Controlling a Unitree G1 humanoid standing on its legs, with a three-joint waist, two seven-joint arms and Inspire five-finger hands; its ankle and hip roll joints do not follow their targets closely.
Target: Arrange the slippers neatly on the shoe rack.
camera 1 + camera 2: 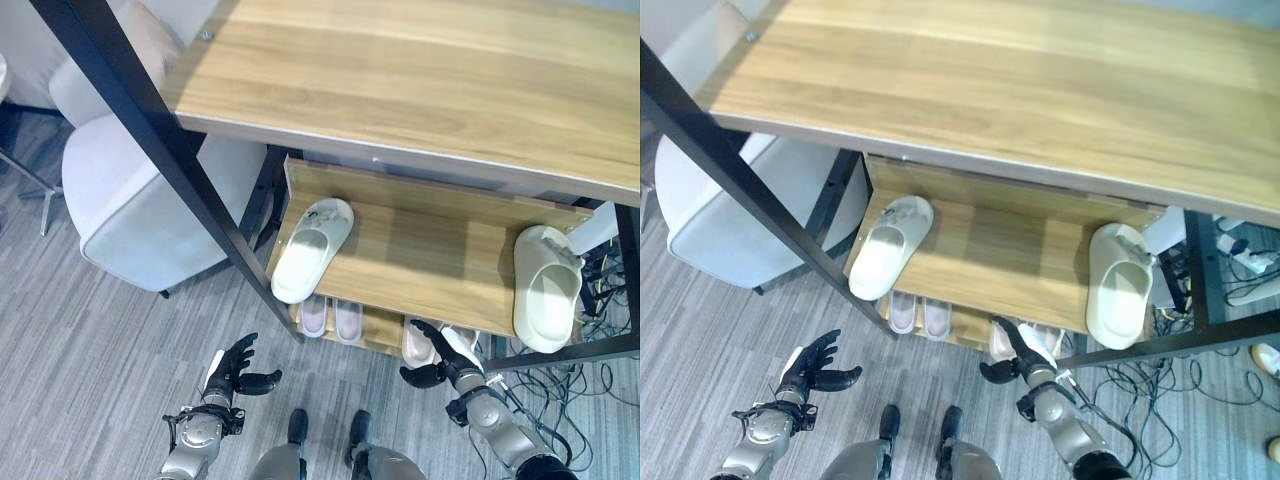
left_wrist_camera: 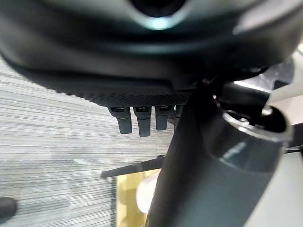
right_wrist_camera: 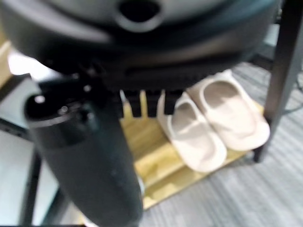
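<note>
Slippers, cream moulded foam [image 1: 311, 249] [image 1: 546, 287], splayed apart on wooden middle shelf [image 1: 430, 260], beyond both relaxed, empty hands [image 1: 232, 372] [image 1: 440, 362]. Probably light, springy; best pinched at strap.

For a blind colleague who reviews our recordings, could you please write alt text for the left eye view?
Two pale slippers lie far apart on a wooden shoe rack's middle shelf: the left slipper angled at one end, the right slipper at the other. Two pairs of slippers sit on the lower shelf. Below, over grey floor, the left hand and right hand are open, holding nothing.
</note>
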